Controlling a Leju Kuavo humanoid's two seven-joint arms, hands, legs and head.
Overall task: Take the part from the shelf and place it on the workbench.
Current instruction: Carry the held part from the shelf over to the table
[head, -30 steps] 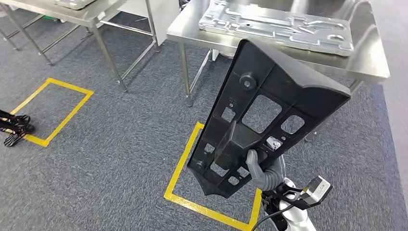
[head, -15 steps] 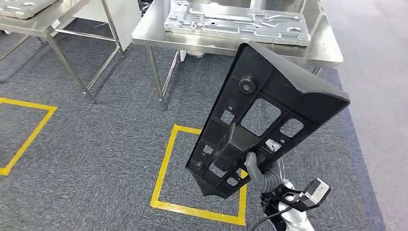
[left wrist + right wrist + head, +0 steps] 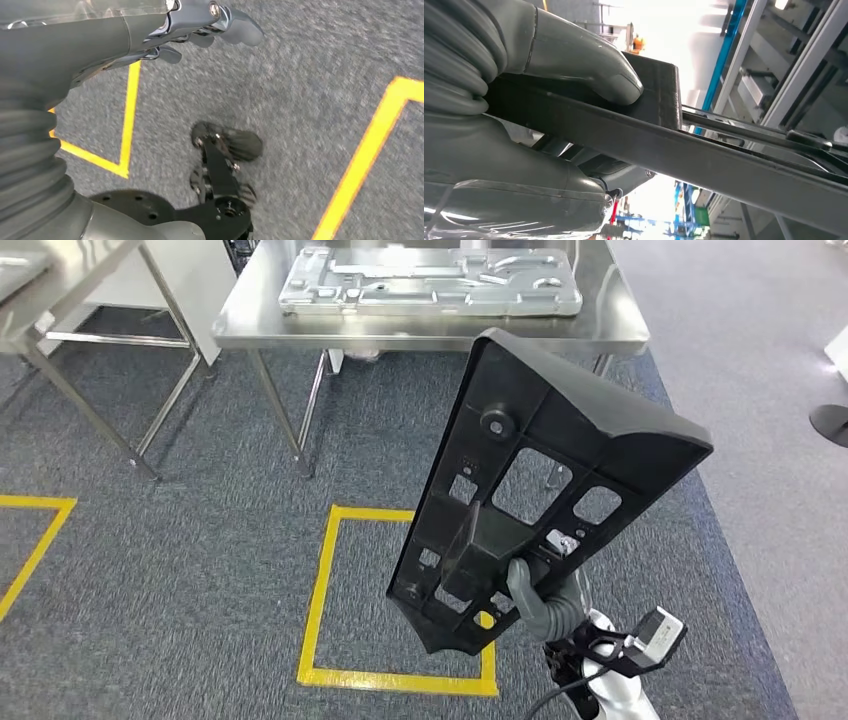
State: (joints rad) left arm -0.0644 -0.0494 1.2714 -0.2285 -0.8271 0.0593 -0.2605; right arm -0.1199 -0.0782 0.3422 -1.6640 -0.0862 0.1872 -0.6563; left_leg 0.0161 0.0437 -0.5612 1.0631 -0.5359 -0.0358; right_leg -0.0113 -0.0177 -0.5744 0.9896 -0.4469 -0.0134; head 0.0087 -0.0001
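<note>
right hand: we see the right hand (image 3: 545, 602) low in the head view, grey thumb and fingers wrapped on the lower end of the part (image 3: 540, 480), holding it up tilted; in the right wrist view the thumb (image 3: 589, 65) presses on top of a dark edge of the part (image 3: 704, 155), fingers under it.
left hand: the left hand (image 3: 200, 25) hangs over the carpet, fingers open and stretched out, nothing in them that we can see.
part look: one black plastic panel, flat, long, wider at the top end with a folded lip, ending in a broad curved lip at the bottom; ribbed back face, several rectangular cut-outs, a round boss near the top, a raised block near the grip.
part place: in the air in front of the robot, over the carpet, near side of the workbench (image 3: 260, 325), not touching it.
writing: we read no text or labels on anything.
counts: one metal plate (image 3: 430, 282) lying flat on the workbench; one full yellow tape square (image 3: 322, 580) on the grey carpet (image 3: 180, 570) below the part, corner of a second yellow outline (image 3: 40, 530) further left; edge of a second steel table (image 3: 60, 290) at far left.
</note>
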